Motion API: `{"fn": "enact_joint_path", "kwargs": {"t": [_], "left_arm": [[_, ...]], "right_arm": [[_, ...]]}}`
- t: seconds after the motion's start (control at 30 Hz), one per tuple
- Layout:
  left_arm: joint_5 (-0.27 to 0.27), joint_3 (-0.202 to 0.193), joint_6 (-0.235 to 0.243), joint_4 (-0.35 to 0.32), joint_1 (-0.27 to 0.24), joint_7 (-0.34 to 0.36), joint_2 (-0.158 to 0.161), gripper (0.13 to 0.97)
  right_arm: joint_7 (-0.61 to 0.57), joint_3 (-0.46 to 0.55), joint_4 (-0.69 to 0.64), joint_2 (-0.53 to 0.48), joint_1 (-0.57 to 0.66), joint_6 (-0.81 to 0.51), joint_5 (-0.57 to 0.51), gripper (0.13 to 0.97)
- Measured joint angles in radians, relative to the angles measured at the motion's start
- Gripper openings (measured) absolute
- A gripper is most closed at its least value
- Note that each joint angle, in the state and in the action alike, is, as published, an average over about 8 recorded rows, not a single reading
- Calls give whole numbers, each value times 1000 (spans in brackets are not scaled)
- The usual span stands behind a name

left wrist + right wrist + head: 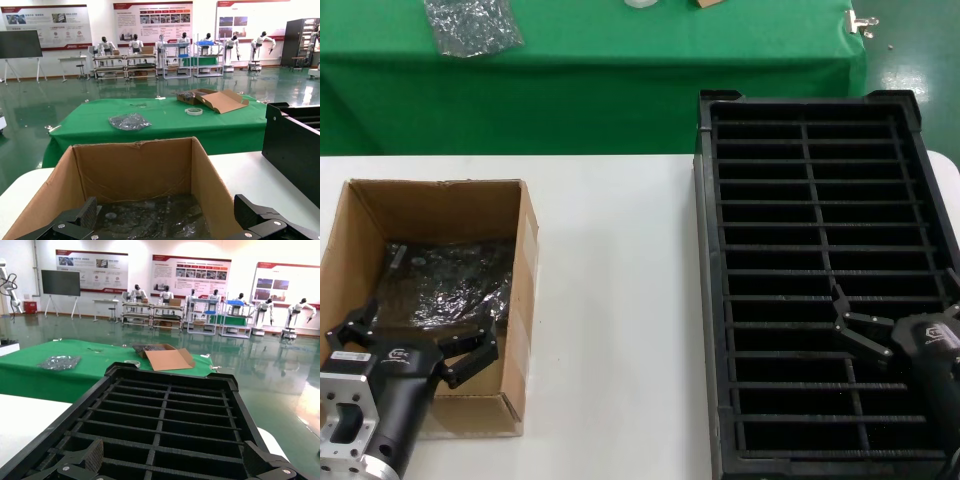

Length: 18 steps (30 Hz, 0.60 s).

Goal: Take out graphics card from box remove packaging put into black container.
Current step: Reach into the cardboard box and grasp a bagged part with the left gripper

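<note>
Hovering at the near end of the box (430, 300), the left gripper (415, 340) has its fingers spread wide, nothing between them. Inside the brown cardboard lies the packaging (445, 280), shiny and wrinkled on the box floor, just beyond those fingertips; the graphics card is presumably within it, though the bag's glare hides any clear outline. Over on the other side, the right gripper (865, 325) hangs above the black container (705, 300), fingers apart as well, empty, over the near rows of slots. Box and container both rest on the white table (620, 300), well apart. Beyond, on a green cloth (620, 60), lies a smaller silver bag (472, 25).
</note>
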<state>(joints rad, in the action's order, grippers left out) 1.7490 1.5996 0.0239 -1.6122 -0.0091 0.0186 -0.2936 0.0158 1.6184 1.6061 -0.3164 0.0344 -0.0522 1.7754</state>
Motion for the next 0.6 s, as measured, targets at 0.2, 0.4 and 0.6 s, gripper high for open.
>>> {"fn": "enact_joint_path", "kwargs": {"t": [0.2, 0.4, 0.6], "left_arm": [[0, 0, 0, 0, 0, 0, 0, 966], [-1, -1, 1, 0, 0, -1, 0, 966], [-22, -21, 23, -2, -14, -38, -26, 966]], "right_arm": [[0, 0, 0, 0, 0, 0, 0, 966], [0, 0, 0, 0, 0, 0, 0, 966], [0, 0, 0, 0, 0, 0, 0, 966]]}}
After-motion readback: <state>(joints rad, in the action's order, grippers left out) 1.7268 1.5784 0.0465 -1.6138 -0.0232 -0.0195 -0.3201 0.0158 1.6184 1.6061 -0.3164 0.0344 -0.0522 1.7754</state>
